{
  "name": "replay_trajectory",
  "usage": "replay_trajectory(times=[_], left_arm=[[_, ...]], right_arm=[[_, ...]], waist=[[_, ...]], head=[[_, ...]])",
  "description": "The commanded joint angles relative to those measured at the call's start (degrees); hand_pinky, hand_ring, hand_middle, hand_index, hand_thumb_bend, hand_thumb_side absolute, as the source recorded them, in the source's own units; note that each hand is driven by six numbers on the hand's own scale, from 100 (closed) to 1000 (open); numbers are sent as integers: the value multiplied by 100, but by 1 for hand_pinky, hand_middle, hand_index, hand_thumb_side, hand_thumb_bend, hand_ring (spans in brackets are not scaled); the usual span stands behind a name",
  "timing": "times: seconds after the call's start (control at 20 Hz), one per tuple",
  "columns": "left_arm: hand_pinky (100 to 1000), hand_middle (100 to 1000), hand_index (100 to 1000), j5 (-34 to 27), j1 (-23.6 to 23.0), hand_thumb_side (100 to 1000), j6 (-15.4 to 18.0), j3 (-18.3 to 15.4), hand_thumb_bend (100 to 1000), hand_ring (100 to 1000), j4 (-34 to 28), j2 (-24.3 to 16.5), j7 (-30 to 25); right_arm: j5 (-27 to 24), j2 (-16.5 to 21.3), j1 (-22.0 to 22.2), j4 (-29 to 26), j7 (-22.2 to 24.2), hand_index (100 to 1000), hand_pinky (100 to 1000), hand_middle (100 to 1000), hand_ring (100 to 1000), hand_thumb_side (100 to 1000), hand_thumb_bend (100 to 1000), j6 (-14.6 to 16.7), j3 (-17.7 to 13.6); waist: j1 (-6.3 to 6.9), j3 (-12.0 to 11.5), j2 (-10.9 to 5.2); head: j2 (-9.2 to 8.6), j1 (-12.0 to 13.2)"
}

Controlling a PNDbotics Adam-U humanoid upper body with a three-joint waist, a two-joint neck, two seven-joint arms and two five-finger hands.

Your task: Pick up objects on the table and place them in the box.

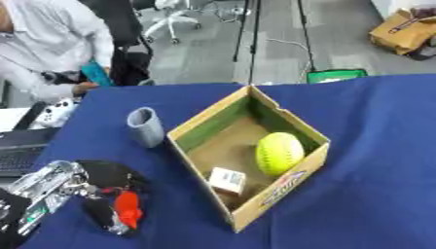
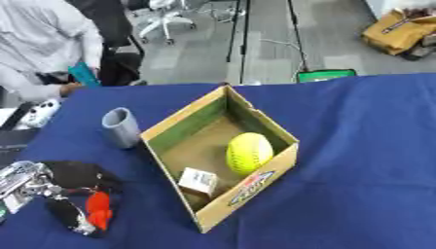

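Box (image 1: 281, 194) in our left eye view already holds a yellow ball (image 1: 279, 153) and small carton (image 1: 227, 180); our left hand (image 1: 106, 194) is open around something red (image 1: 128, 208).

Our right eye view shows the grey cup (image 2: 121, 127) standing just beside the box; we should lift clear of the near wall.

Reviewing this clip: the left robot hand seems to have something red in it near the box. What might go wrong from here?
1. The left robot hand has its fingers spread open around a small red object low over the blue tablecloth; it may clip the near wall of the open cardboard box when carrying it across.
2. The grey cylindrical cup stands upright close beside the box and might get knocked over.
3. The yellow-green ball and small white carton already fill much of the box floor.
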State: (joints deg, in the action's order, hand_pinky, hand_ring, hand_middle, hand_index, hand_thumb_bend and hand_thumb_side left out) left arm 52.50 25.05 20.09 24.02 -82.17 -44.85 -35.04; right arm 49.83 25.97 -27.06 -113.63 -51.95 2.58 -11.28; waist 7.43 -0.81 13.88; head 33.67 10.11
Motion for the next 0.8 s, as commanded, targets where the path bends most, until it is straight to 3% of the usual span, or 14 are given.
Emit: replay_trajectory(times=[0.05,0.8], left_arm=[[1000,946,987,50,15,871,33,-19,653,1000,1,-124,3],[1000,942,983,15,-82,898,-32,-70,599,1000,-25,-237,81]], right_arm=[[-45,83,-85,-96,-2,467,623,353,471,585,100,30,-31],[-45,88,-101,-96,-2,467,623,353,471,585,100,41,-25]], waist=[[-45,-17,-62],[-52,-32,-55]], head=[[-52,10],[-92,-17]])
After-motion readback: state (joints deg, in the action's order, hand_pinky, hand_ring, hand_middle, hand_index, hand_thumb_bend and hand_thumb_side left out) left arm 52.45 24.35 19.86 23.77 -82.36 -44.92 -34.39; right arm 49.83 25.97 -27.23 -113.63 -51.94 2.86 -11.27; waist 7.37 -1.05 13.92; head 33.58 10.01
